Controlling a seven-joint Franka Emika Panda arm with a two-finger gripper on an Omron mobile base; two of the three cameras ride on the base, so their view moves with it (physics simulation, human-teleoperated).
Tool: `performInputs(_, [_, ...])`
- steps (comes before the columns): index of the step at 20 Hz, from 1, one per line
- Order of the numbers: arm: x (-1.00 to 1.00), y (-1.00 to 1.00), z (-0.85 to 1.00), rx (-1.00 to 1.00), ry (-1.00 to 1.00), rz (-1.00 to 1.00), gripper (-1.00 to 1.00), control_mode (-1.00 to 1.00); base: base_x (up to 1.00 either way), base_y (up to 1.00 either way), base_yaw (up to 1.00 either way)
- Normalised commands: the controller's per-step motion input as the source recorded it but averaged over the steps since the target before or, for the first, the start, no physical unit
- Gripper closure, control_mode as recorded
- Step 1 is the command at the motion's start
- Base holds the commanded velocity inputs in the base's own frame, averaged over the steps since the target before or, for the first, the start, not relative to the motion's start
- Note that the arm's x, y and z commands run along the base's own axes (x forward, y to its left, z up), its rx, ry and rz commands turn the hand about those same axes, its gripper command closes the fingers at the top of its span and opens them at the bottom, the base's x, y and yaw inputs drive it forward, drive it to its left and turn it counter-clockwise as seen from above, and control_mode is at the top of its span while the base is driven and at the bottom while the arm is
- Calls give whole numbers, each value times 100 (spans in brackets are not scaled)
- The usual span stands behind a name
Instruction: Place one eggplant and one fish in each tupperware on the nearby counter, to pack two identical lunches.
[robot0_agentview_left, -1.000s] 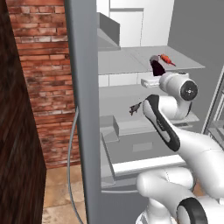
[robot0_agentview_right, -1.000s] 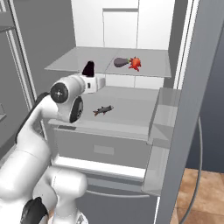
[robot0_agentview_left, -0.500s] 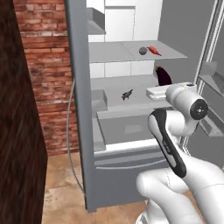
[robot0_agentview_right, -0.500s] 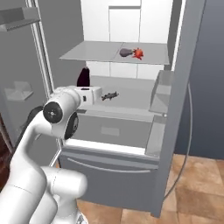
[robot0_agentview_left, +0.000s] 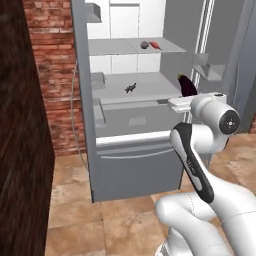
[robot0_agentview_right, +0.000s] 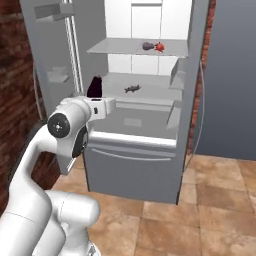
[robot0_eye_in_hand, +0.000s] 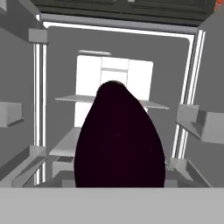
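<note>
With the base drawn back from the fridge (robot0_agentview_left: 135, 165), the fingers are clamped on the glossy dark eggplant (robot0_eye_in_hand: 119, 140), judged light, firm, slippery, best held mid-belly.

Base backs away from the open fridge

The grey fridge (robot0_agentview_left: 135, 150) now sits smaller and higher in both base views, tiled floor (robot0_agentview_right: 210, 200) filling the lower frame; the glossy dark purple eggplant (robot0_agentview_left: 188, 85) has come out with the gripper (robot0_agentview_right: 95, 95).
</note>
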Motion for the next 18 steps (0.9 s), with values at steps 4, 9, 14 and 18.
performInputs(4, [0,0,0,0,0,0,100,100,-99,-58,0])
performInputs(9, [0,0,0,0,0,0,100,100,-43,-84,0])
performInputs(14, [0,0,0,0,0,0,100,100,-1,-95,1])
performInputs(18, [0,0,0,0,0,0,100,100,3,-100,13])
